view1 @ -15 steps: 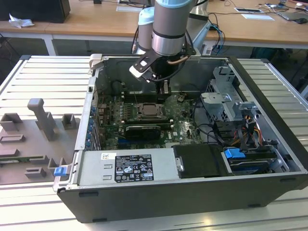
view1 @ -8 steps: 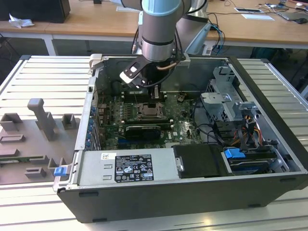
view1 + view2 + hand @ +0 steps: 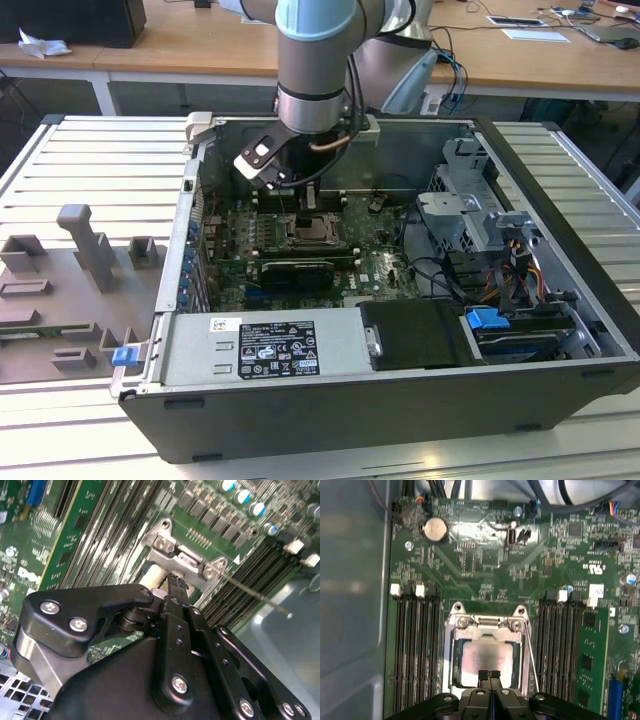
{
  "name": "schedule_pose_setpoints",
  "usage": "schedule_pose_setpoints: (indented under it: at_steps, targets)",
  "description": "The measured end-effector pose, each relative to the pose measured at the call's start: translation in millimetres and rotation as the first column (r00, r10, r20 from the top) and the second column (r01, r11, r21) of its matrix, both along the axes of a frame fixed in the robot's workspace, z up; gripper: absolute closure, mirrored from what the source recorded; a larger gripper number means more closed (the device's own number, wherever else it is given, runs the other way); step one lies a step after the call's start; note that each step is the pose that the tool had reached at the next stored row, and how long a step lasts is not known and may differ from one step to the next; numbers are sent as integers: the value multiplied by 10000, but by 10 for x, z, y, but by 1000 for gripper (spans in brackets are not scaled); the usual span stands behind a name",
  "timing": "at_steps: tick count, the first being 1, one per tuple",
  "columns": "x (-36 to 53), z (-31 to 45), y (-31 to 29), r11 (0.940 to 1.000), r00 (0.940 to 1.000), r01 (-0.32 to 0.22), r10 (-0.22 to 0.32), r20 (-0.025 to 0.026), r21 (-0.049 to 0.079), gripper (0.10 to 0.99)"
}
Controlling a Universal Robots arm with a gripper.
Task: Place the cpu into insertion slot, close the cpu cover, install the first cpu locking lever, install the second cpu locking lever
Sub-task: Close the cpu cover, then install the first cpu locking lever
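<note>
In the first wrist view the cpu (image 3: 487,659) lies flat in the insertion slot (image 3: 451,680), its silvery top showing through the window of the cpu cover (image 3: 487,630). The cover looks lowered over the chip. My gripper (image 3: 489,674) is shut with nothing between its fingertips, and its tips sit over the chip's near edge. A thin locking lever (image 3: 531,655) runs along one side of the socket, slightly askew. In the second wrist view the fingertips (image 3: 174,582) reach the socket's hinge plate (image 3: 180,560), and the lever rod (image 3: 255,594) sticks out sideways. In the exterior view the gripper (image 3: 283,190) hangs just above the socket (image 3: 315,232).
Long black memory slots (image 3: 415,650) flank the socket on both sides. A coin battery (image 3: 434,529) and cables lie further along the board. The open computer case (image 3: 560,390) walls in the board; a black graphics card (image 3: 295,272) and power supply (image 3: 270,350) sit nearer the camera.
</note>
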State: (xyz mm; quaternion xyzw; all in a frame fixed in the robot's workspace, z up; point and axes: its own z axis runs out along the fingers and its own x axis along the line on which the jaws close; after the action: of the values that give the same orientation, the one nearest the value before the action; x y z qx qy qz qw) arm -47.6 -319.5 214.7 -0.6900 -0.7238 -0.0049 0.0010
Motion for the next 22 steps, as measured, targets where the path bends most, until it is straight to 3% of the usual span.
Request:
schedule_pose_setpoints:
  at_steps: [8, 11, 22]
  targets:
    - [-18, -84, 5, 10000, 10000, -33, 33, 4, -2, 980]
    - [-17, 3, 6, 10000, 10000, -33, 33, 6, -4, 980]
    - [141, 12, 6, 10000, 10000, -32, 32, -2, -6, 980]
